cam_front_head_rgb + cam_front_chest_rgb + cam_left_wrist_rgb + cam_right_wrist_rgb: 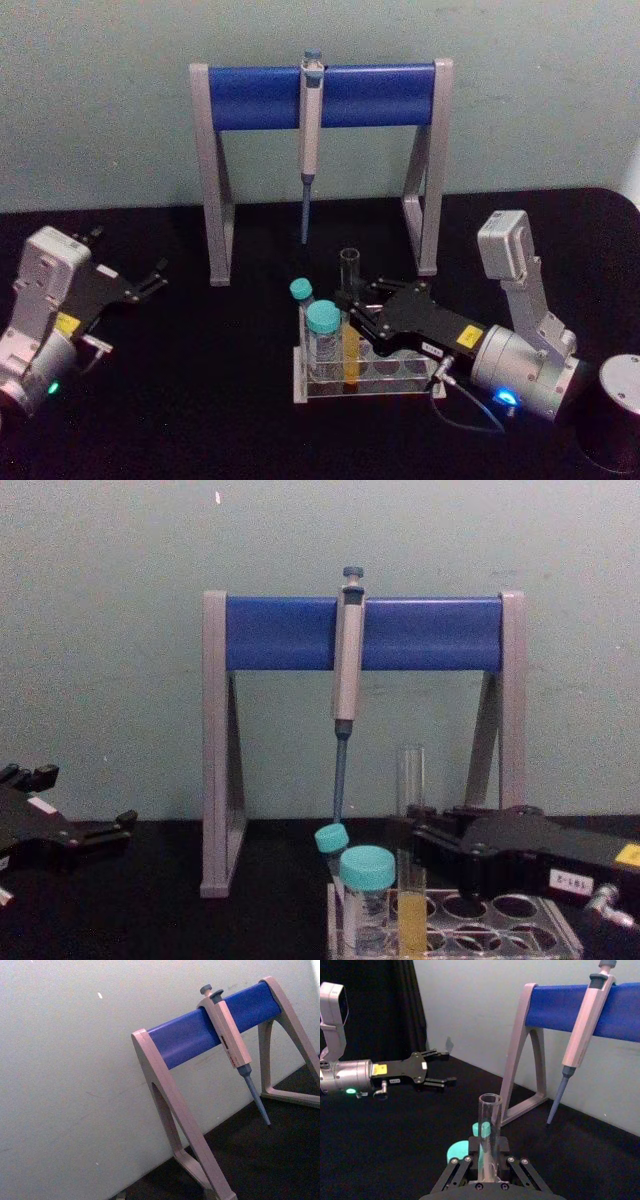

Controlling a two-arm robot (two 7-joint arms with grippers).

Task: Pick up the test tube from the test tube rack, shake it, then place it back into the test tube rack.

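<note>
Black metal, the right gripper reaches in from the right over the test tube rack. It is closed about the test tube at mid-height. The right wrist view shows its pads set close against either side of the glass.

The tube stands upright and uncapped, seated in a hole toward the rack's left end, with yellow liquid in its lower part. Its open mouth rises clear above the gripper.

Just beside the tube, on the left, stands a large teal-capped vial. A smaller capped vial stands behind that one. The rack holes to the right of the tube lie under the gripper body.

Behind the rack is the pipette stand, grey legs carrying a blue crossbar. A pipette hangs from the bar, tip down.

The left gripper is well apart at the left side of the black table. Its fingers are spread and hold nothing.
</note>
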